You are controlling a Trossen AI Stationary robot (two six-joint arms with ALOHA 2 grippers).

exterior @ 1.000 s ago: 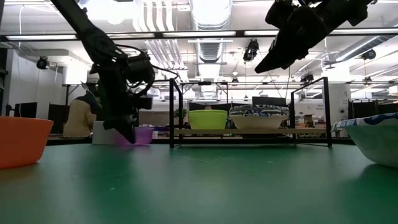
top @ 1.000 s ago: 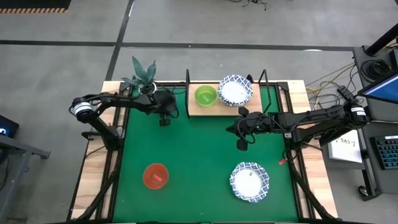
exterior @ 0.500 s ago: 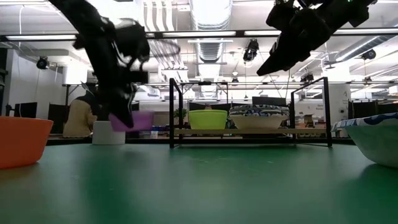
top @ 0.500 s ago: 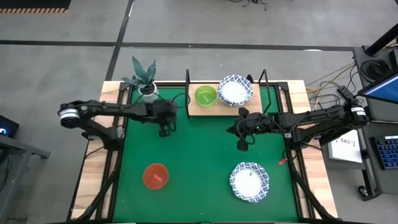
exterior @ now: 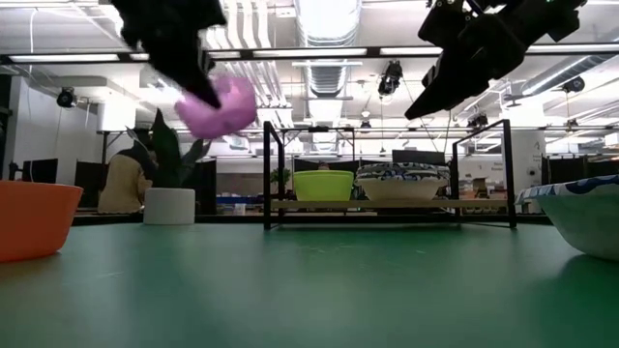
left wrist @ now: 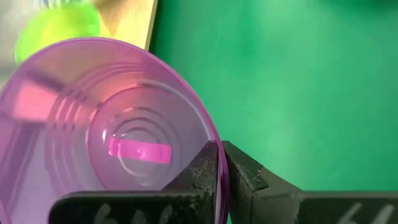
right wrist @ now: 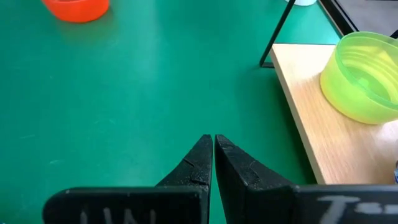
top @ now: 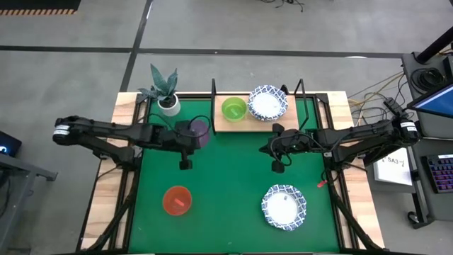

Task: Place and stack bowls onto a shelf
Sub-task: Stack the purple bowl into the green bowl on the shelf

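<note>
My left gripper (top: 192, 137) is shut on a purple bowl (top: 199, 131), held high over the green mat's left half, left of the shelf; the low view shows the purple bowl (exterior: 221, 107) tipped in the air. The shelf (top: 228, 125), a light wooden board with black uprights, stands at the far middle. A green bowl (top: 234, 108) and a white bowl with a blue patterned rim (top: 267, 103) rest on it. My right gripper (top: 267, 147) hangs shut and empty above the mat, just in front of the shelf. My left gripper pinches the purple bowl's wall at the rim (left wrist: 217, 148), one finger (left wrist: 204, 167) inside the bowl and the other outside. The fingers come slanting down from the table's left side. The bowl is lifted clear of the mat and tilted, its opening turned toward the wrist.
A red bowl (top: 177, 200) sits on the mat near the front left. A second white bowl with a blue rim (top: 284, 207) sits front right. A small white pot with a green plant (top: 168, 103) stands at the far left corner. The mat's middle is bare.
My left gripper has risen from beside the plant pot and swung toward the table's near edge and middle, staying shut on the purple bowl. The bowl has been lifted clear of the mat and now hangs high and tipped. My right gripper has kept still.
</note>
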